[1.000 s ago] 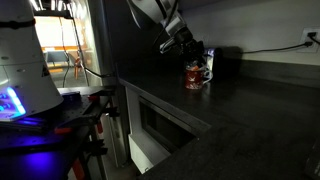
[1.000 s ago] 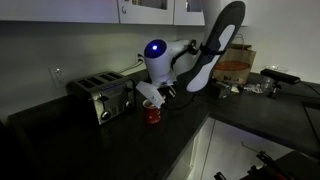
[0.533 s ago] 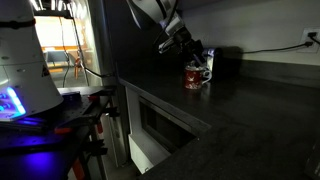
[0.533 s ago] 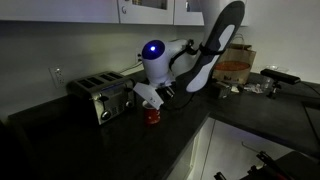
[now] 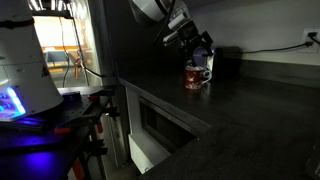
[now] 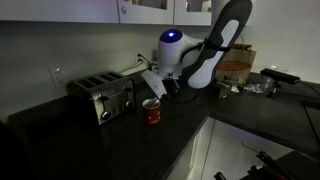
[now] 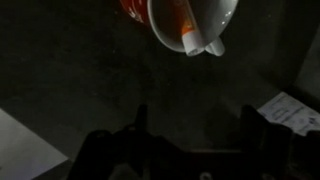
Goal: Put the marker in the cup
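Marker (image 7: pixel 178 25) in cup (image 7: pixel 215 12), claw (image 7: pixel 195 125) above

An exterior view sits low, about level with the bench (image 5: pixel 250 115), and faces along its dark top to the cup (image 5: pixel 197 75) far at the back wall. An exterior view is set higher and faces the bench (image 6: pixel 90 150) corner at middle distance; both exterior views share the cup (image 6: pixel 152 111) and the end effector (image 6: pixel 154 87) above it. The wrist view looks down from close above, with the cup (image 7: pixel 185 20) at its top edge and the end effector (image 7: pixel 195 125) at its bottom edge.
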Available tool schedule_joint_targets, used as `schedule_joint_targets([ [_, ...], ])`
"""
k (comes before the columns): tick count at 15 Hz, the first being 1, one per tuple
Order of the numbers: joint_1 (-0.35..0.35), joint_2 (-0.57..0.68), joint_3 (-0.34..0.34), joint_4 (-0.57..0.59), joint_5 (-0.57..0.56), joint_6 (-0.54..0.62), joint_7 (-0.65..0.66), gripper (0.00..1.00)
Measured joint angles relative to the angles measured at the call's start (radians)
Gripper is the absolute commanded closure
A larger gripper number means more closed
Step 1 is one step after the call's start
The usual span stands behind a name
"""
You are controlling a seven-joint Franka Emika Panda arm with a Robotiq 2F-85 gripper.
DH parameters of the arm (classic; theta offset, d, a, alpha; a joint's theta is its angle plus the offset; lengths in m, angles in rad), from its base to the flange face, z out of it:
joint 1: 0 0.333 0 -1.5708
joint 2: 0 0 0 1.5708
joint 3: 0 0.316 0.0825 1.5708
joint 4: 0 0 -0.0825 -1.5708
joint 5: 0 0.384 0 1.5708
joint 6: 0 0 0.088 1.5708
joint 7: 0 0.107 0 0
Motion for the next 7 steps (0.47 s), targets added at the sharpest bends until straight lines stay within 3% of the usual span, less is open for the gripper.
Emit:
schedule_joint_targets([
  [3, -0.171, -0.039, 0.164, -0.099, 0.289, 0.061, -0.270, 0.00],
  [7, -0.413, -0.077, 0.513, -0.213, 0.752, 0.089, -0.639, 0.00],
])
